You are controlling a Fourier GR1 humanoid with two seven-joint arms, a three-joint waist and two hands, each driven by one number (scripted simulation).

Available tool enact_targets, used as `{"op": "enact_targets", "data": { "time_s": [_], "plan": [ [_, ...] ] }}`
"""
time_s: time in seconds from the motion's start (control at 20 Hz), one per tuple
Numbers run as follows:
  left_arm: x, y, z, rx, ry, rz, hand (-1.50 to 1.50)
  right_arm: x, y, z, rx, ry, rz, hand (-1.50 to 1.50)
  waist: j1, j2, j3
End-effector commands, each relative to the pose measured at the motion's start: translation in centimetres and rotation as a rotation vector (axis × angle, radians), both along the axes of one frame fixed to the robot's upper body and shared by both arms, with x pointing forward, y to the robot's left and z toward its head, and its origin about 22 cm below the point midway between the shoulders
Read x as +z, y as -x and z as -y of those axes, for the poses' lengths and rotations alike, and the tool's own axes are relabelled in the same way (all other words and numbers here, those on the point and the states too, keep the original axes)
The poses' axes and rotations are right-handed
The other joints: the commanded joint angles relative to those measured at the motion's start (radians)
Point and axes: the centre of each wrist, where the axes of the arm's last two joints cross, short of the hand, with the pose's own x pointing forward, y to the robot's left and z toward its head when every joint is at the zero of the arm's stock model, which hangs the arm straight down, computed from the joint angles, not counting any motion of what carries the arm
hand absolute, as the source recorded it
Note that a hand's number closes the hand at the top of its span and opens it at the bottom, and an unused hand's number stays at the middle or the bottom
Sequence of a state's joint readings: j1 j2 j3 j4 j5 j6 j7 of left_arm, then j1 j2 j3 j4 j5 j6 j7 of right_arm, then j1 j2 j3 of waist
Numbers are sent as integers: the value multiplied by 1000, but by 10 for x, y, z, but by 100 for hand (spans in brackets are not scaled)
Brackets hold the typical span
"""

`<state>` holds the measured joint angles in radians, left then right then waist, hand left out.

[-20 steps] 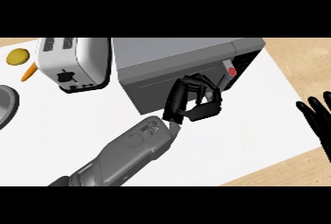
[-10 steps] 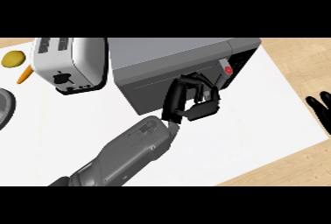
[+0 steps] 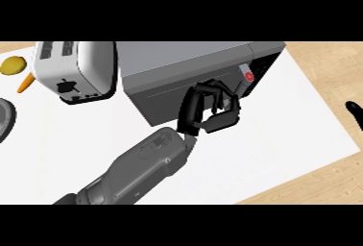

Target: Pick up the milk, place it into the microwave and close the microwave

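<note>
The grey microwave (image 3: 191, 65) stands at the back middle of the white counter, its door (image 3: 166, 98) lying flat against the front and a red button (image 3: 249, 76) on its right panel. My left hand (image 3: 209, 113) rests against the door's right part; the fingers (image 3: 193, 108) reach up along it and bend at the tips, with nothing seen in them. No milk shows anywhere in the head view. Only a sliver of my right hand (image 3: 353, 108) appears at the right edge.
A white toaster (image 3: 74, 72) stands just left of the microwave. A yellow fruit (image 3: 13, 65) and an orange carrot (image 3: 25, 82) lie at the far left, above a dark round rim (image 3: 4, 120). The wooden floor (image 3: 333, 62) lies beyond the counter's right edge.
My right hand has slid to the right until it is almost out of view. The left hand has stayed against the microwave door.
</note>
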<state>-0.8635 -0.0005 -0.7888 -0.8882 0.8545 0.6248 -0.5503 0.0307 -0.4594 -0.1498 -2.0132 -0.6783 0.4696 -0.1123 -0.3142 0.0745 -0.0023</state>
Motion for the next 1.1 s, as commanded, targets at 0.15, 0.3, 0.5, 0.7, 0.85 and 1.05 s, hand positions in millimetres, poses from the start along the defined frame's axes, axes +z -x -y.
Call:
{"op": "enact_targets", "data": {
  "time_s": [0.15, 0.3, 0.5, 0.7, 0.85, 1.05],
  "plan": [
    [7, -23, -6, 65, 4, -3, 150, 10, 0, 5, 11, 8, -1, -150, -22, 15, -1],
    [6, -21, -6, 53, 13, 14, 150, 13, -1, 4, 12, 0, 5, -150, -24, 21, -2],
    [6, -23, -5, 61, 12, 24, 150, 19, -2, 8, 8, 0, 8, -150, -25, 18, 0],
    [4, -24, -6, 62, 12, 34, 150, 21, -3, 11, 4, 2, -1, -150, -11, 17, 1],
    [7, -24, -5, 65, 27, 24, 150, 25, -3, 13, -2, 4, 6, -150, -26, 19, 1],
    [4, -23, -5, 58, 34, 27, 150, 28, -4, 10, 29, -6, 2, -150, -19, 19, 0]
  ]
}}
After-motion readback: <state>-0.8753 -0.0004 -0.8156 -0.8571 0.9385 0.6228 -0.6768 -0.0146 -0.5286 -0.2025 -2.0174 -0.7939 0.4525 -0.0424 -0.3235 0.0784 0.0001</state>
